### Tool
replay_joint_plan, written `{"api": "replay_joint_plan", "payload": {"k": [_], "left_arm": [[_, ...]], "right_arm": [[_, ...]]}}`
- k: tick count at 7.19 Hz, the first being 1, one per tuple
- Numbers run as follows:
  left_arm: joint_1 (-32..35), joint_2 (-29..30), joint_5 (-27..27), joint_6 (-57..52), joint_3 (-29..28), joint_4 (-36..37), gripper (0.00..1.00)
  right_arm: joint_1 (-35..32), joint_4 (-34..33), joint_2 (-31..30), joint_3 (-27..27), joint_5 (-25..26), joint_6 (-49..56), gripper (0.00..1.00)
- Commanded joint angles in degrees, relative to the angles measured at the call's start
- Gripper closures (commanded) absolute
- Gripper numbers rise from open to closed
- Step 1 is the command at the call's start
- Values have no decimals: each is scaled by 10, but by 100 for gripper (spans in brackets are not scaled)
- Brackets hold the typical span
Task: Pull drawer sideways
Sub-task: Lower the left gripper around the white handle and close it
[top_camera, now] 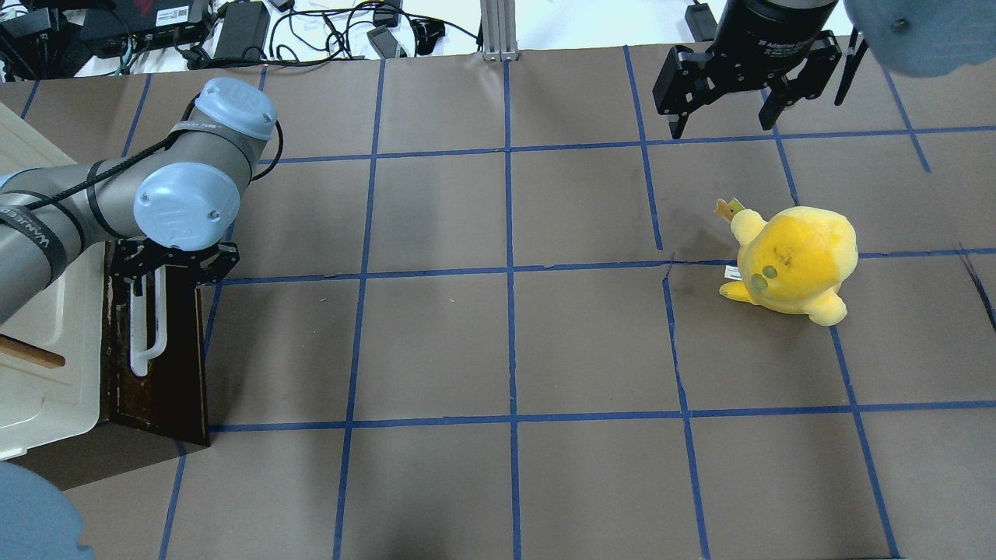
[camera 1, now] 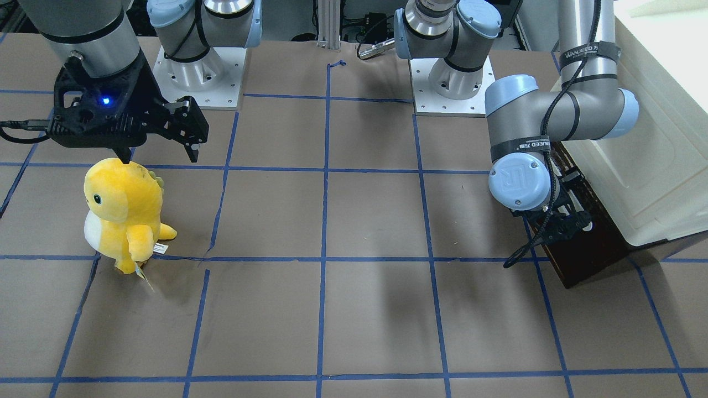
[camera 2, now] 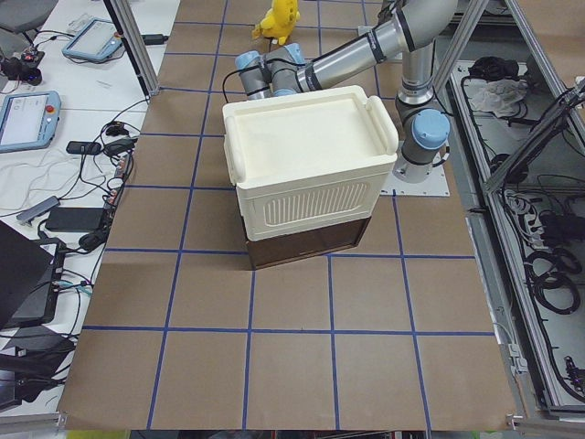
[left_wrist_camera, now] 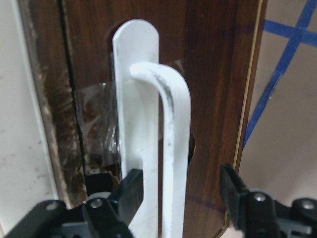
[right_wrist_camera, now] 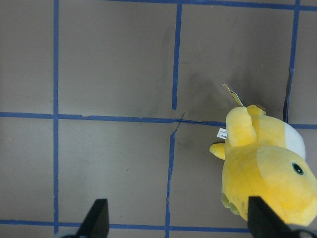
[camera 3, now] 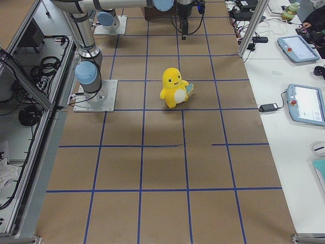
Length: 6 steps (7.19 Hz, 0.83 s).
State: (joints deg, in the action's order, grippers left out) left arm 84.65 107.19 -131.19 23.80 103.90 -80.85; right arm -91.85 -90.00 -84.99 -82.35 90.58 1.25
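Presently: drawer (top_camera: pixel 167 365), dark brown, at the overhead view's 9 o'clock on the table (top_camera: pixel 506 342), beneath a cream cabinet (top_camera: pixel 47 373). Left gripper (left_wrist_camera: pixel 179 186), jaws apart, straddles the white bar handle (left_wrist_camera: pixel 171 139). Right gripper (top_camera: pixel 724 124), spread and empty, hangs at 1 o'clock. Yellow plush toy (top_camera: pixel 794 260) stands at 3 o'clock.

Seen from overhead, the wrist (top_camera: pixel 183 206) hides one end of the handle (top_camera: pixel 146 330) and most of the left gripper (top_camera: pixel 173 264). The left wrist view cuts the handle off at the bottom edge. From the left end, the cabinet (camera 2: pixel 306 174) blocks the front of the drawer (camera 2: pixel 306 245). The right wrist view crops the plush (right_wrist_camera: pixel 267 173) at its right edge.
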Motion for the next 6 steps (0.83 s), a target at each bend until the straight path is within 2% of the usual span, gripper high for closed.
{"api": "replay_joint_plan", "payload": {"k": [1, 4, 6], "left_arm": [[3, 0, 17, 0, -3, 1, 35], [3, 0, 21, -1, -2, 0, 36], [3, -3, 18, -3, 1, -2, 51]], "right_arm": [[0, 0, 0, 0, 0, 0, 0], [0, 0, 0, 0, -1, 0, 0], [0, 0, 0, 0, 0, 0, 0]]}}
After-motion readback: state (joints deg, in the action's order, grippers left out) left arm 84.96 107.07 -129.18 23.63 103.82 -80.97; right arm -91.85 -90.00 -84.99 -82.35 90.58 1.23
